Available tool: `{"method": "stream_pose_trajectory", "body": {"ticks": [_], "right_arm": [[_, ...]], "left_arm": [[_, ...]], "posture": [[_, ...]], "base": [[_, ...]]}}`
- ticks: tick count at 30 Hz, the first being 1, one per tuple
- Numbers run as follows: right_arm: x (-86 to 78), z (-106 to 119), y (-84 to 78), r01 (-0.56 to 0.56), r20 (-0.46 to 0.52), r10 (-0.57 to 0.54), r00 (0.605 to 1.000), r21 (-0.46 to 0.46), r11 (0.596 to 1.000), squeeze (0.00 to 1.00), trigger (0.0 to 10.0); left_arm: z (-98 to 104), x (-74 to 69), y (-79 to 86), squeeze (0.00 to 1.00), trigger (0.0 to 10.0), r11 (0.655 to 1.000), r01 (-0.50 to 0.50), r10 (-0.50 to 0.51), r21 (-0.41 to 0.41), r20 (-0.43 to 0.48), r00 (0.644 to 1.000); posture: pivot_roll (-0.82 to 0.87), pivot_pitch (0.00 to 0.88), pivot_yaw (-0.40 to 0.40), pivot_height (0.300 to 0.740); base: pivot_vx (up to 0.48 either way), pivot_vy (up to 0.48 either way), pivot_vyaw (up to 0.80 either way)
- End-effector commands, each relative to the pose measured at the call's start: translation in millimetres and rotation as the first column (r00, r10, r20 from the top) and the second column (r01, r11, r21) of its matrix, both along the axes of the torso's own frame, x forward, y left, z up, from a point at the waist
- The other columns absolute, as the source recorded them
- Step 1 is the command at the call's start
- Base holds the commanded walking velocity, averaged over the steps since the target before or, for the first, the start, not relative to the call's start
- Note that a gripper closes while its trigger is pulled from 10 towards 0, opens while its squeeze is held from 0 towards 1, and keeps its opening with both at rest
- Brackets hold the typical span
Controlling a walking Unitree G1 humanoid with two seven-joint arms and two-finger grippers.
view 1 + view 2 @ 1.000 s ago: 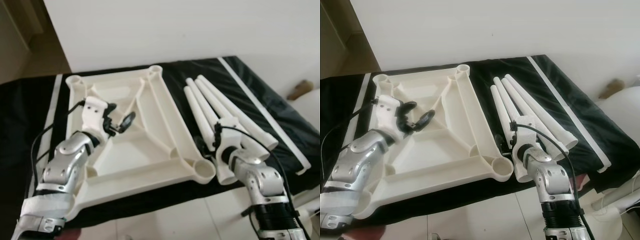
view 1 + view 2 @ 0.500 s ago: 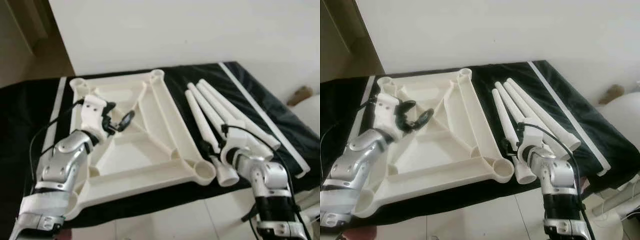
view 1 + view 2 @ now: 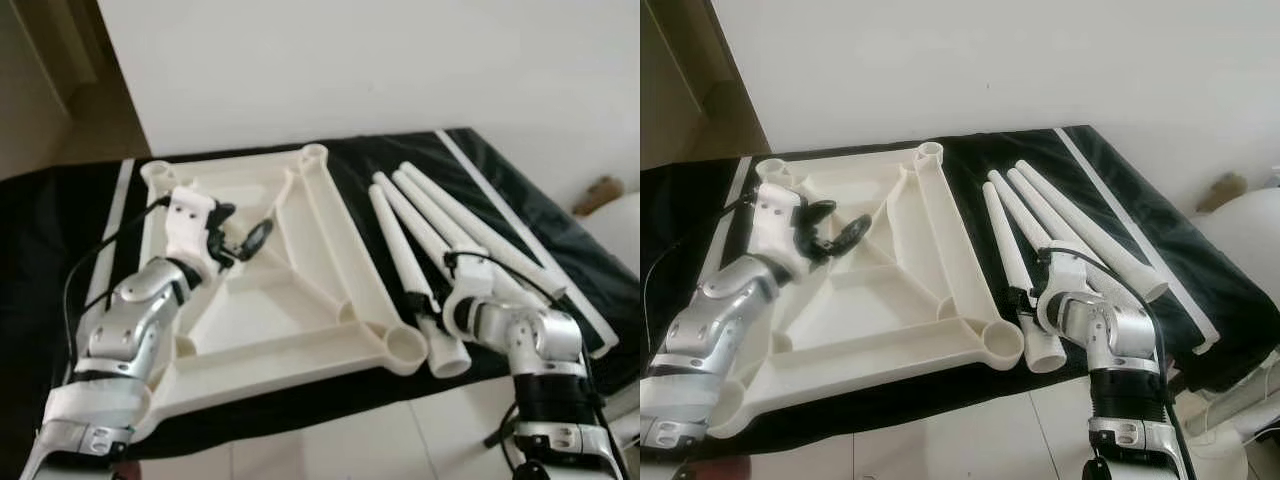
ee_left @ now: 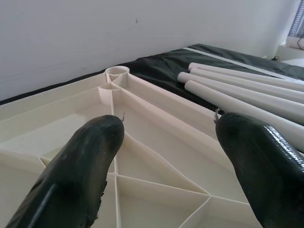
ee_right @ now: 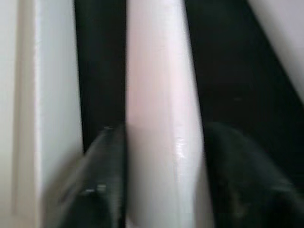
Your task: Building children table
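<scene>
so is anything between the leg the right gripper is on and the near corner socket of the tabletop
Nothing visible. The right gripper straddles the nearest table leg, and the corner socket lies just beside it, open, with bare black cloth between them.

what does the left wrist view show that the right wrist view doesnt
Left wrist view alone: the left gripper, open, hovering above the ribbed underside of the upside-down tabletop, with a round corner socket at the far edge and the white wall behind.

Right wrist view alone: the right gripper with one finger on each side of a single leg, seen close up and blurred, right beside the tabletop's edge.

Both: white table legs lying on the black cover.
</scene>
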State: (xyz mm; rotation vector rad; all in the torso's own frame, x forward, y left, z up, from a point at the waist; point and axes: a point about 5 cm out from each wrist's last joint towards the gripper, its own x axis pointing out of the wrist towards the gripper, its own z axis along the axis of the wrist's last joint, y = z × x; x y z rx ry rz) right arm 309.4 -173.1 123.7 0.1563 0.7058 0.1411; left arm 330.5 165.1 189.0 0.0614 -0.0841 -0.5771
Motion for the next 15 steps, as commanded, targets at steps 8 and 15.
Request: {"method": "stream_pose_trajectory", "body": {"ticks": [8, 15], "right_arm": [[-5.7, -11, 6.9, -0.104, -0.008, 0.103, 0.995, -0.079, 0.991, 0.00, 0.0], [11.7, 50, 1.7, 0.003, 0.471, 0.018, 0.882, -0.043, 0.999, 0.00, 10.0]], "left_arm": [[14, -0.1, -12.6, 0.00, 10.0, 0.984, 0.178, -0.178, -0.009, 0.015, 0.984], [25, 9.1, -16.0, 0.00, 10.0, 0.977, 0.153, -0.158, -0.147, -0.021, 0.987]], "posture": [[-0.03, 0.009, 0.017, 0.740], [-0.04, 0.024, 0.024, 0.740]], "base": [[0.000, 0.000, 0.00], [0.000, 0.000, 0.00]]}}
